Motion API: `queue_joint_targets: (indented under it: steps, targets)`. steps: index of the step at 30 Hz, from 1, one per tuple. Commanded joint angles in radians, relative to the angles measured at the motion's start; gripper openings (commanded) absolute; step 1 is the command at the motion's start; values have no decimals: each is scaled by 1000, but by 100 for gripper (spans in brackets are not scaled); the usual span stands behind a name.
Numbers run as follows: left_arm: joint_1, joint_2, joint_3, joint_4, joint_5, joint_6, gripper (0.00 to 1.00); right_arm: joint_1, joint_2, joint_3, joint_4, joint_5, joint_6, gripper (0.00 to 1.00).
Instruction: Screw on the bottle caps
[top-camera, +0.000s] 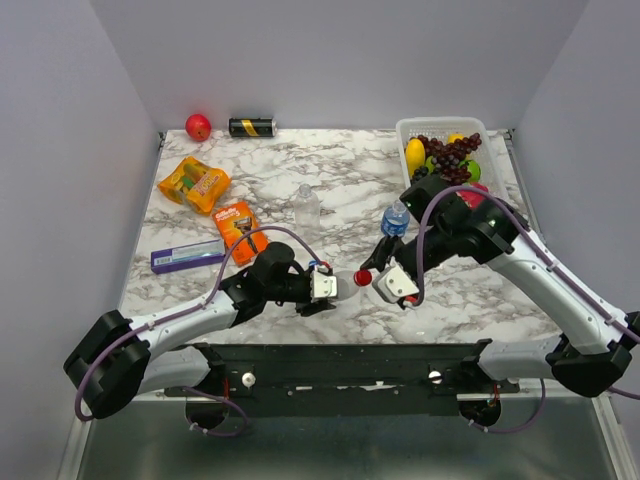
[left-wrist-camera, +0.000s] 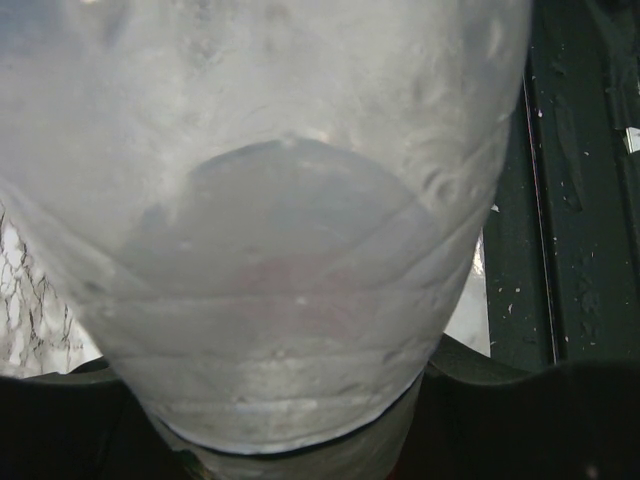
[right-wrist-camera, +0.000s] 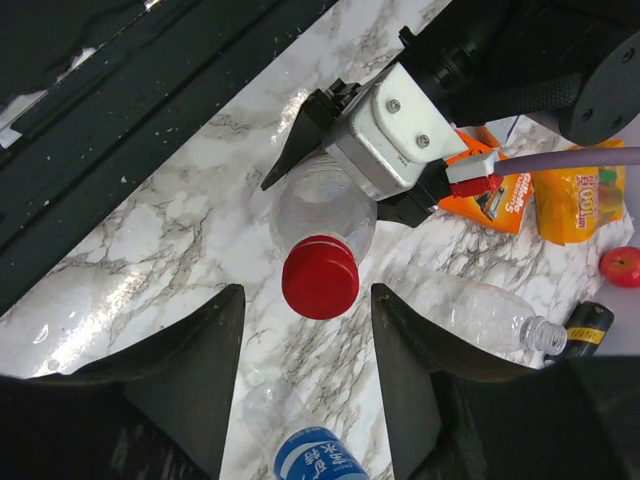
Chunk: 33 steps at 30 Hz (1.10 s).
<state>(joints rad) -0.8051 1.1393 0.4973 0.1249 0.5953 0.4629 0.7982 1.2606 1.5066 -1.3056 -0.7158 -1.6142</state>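
My left gripper (top-camera: 328, 288) is shut on a clear bottle (right-wrist-camera: 322, 210) and holds it on its side, low over the table. The bottle's body fills the left wrist view (left-wrist-camera: 290, 200). A red cap (top-camera: 362, 277) sits on its neck and shows in the right wrist view (right-wrist-camera: 320, 277). My right gripper (top-camera: 376, 262) is open, its fingers (right-wrist-camera: 190, 370) either side of the cap and clear of it. The blue-labelled bottle (top-camera: 395, 221) stands just behind, with no cap on top. The plain bottle (top-camera: 307, 206) stands farther back, its neck (right-wrist-camera: 545, 335) bare.
A white basket (top-camera: 405, 128) of fruit stands at the back right. A black-and-gold can (top-camera: 252, 127) and a red apple (top-camera: 198, 127) lie at the back left. Two orange packs (top-camera: 195, 183) (top-camera: 240, 228) and a blue box (top-camera: 187, 257) lie on the left.
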Motion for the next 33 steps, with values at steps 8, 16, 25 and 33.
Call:
queue_joint_targets:
  steps: [8,16,25,33]
  targets:
    - [4,13,26,22,35,-3,0,19,45,3,8,4,4,54]
    - [7,17,26,42,34,-4,0,24,46,-14,35,15,16,49]
    - [11,28,30,58,31,-15,0,26,42,-48,94,29,51,40]
    - [14,7,14,212,-173,-203,0,21,193,84,118,56,553,15]
